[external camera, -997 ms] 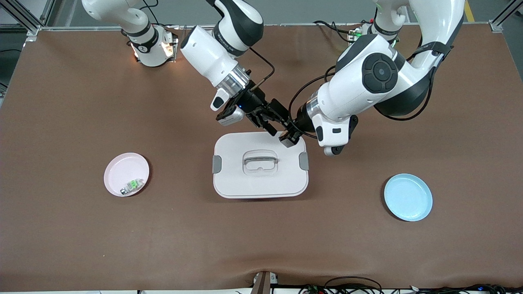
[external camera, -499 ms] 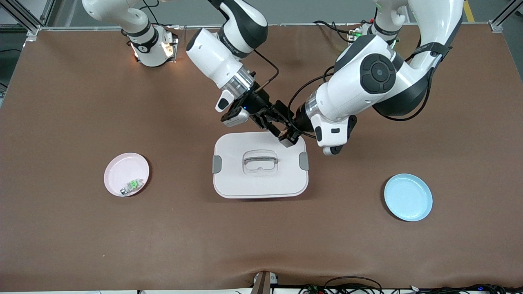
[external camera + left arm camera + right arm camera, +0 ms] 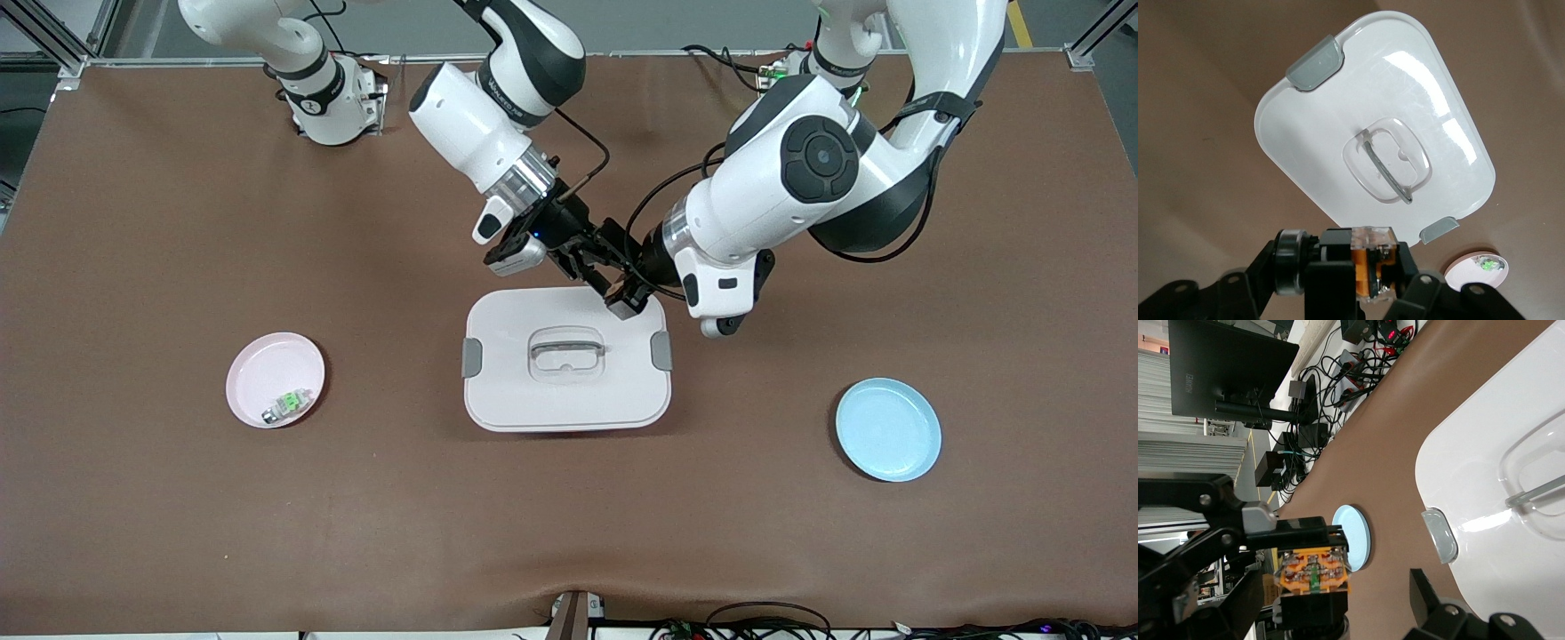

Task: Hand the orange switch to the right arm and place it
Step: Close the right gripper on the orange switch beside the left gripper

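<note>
While both arms are meeting above the white lidded box (image 3: 566, 360), the orange switch (image 3: 1370, 267) is sitting clamped in the left gripper (image 3: 628, 298).

Reaching in from its base, the right arm (image 3: 476, 124) is bringing the right gripper (image 3: 594, 269) up against the left one over the box's edge nearest the robots; its jaws are standing apart on either side of the switch, not gripping it. Toward the left arm's end of the table, a blue plate (image 3: 888, 429) is lying bare. Toward the right arm's end, a pink plate (image 3: 267, 364) is holding a small green-and-silver part (image 3: 286, 405).
</note>
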You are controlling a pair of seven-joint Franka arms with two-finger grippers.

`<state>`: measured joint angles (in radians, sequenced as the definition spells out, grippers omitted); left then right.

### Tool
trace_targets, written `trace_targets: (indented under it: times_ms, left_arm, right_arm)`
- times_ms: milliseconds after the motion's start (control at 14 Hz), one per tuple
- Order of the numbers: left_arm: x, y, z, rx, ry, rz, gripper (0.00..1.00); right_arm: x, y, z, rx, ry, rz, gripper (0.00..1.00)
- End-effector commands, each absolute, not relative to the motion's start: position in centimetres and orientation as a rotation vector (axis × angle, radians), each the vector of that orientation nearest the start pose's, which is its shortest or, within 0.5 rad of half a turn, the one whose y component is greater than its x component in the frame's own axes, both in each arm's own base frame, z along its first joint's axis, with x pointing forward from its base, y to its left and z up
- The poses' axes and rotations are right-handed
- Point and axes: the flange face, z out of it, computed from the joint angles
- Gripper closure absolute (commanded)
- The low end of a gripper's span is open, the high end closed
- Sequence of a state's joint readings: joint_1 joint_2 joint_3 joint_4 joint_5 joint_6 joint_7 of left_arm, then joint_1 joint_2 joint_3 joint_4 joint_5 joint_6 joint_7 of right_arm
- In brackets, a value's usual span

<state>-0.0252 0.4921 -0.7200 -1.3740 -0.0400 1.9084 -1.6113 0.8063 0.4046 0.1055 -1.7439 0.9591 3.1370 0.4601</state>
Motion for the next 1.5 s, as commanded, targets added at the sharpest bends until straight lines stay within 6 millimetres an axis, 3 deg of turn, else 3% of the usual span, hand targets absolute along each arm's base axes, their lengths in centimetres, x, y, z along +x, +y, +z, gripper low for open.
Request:
trace_targets:
  times_ms: [0,142,641,712,783,926,1282,1425]
  left_arm:
    - [57.0,-39.9,51.0,-3.007,-1.598,0.475,1.00]
    - [57.0,-39.8,51.0,-3.007,-1.598,0.472,1.00]
    - [57.0,-39.8,50.9,-3.003,-1.602,0.475,1.00]
    - [57.1,-39.9,50.7,-3.000,-1.602,0.482,0.96]
    - [57.1,-39.8,50.7,-3.002,-1.600,0.479,0.78]
    - [57.0,-39.9,50.8,-3.012,-1.582,0.461,0.00]
    - [57.2,-39.3,51.5,-3.023,-1.585,0.433,0.00]
    - [57.9,-38.1,52.2,-3.017,-1.611,0.382,0.00]
  right_arm:
    - [48.2,49.8,43.6,-2.071,0.597,-0.422,0.73]
    - [48.2,49.9,43.6,-2.067,0.602,-0.418,1.00]
    - [48.5,49.6,43.6,-2.071,0.598,-0.424,1.00]
    - [48.7,49.4,43.6,-2.072,0.600,-0.424,1.00]
    - [48.7,49.4,43.5,-2.073,0.601,-0.421,1.00]
    - [48.7,49.4,43.5,-2.078,0.594,-0.423,1.00]
    - [48.8,49.3,42.6,-2.105,0.574,-0.425,1.00]
    - [49.1,49.2,41.9,-2.167,0.462,-0.418,1.00]
